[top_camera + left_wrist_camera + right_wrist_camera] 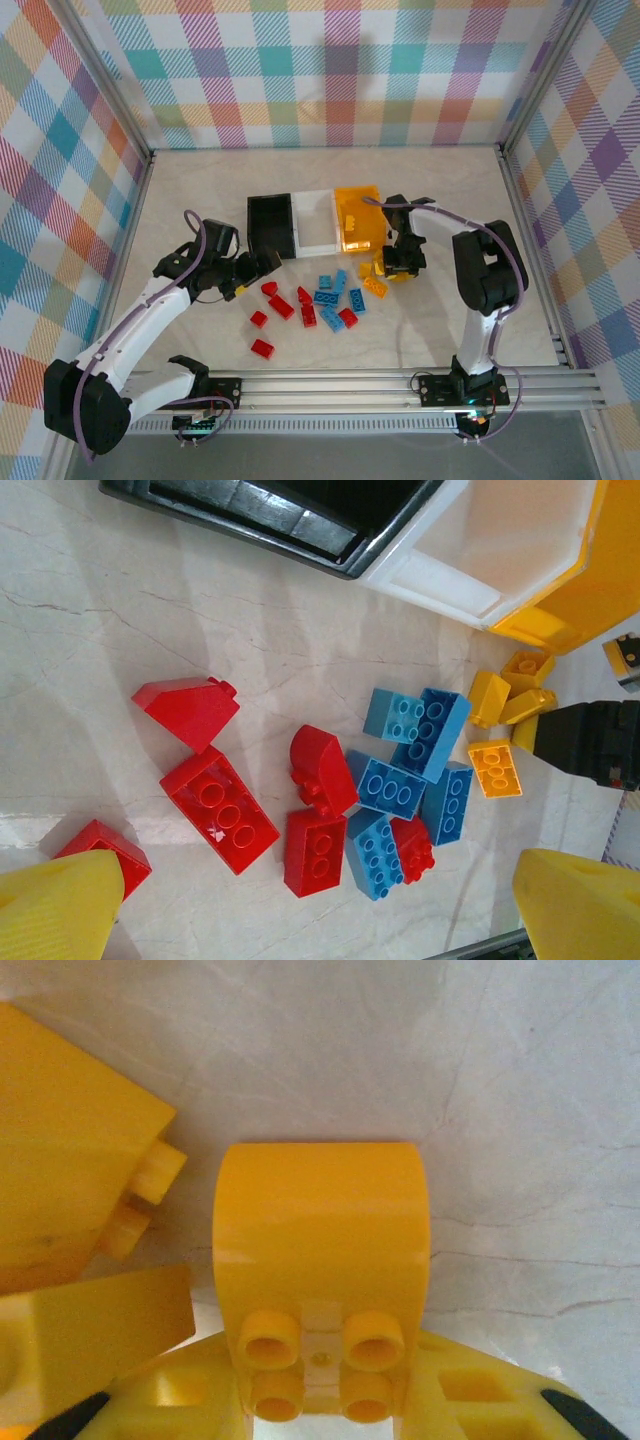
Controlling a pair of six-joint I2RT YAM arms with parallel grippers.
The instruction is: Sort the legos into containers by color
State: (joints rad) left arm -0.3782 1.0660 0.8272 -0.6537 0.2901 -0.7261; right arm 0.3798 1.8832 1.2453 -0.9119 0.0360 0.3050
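**Bricks Spread Below Three Bins**

A black bin (270, 510), a white bin (470, 575) and an orange-yellow bin (590, 595) are seen side by side along the top edge. On the marbled table (120, 630), red bricks (220, 808) are scattered at left and centre. Blue bricks (420, 725) are packed together just beside them, and yellow bricks (495, 768) are gathered near the orange-yellow bin. The yellow fingers (60, 910) of the left gripper (320, 915) are held wide apart at the bottom corners.

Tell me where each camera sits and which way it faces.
Top external: above, behind the bases, looking down at the table; left arm and right arm show.
Left wrist: on the left arm, facing down at red and blue legos; its open fingers show.
Right wrist: close above a yellow lego between its own fingers.
Shared: top and left wrist both show the black container and white container.
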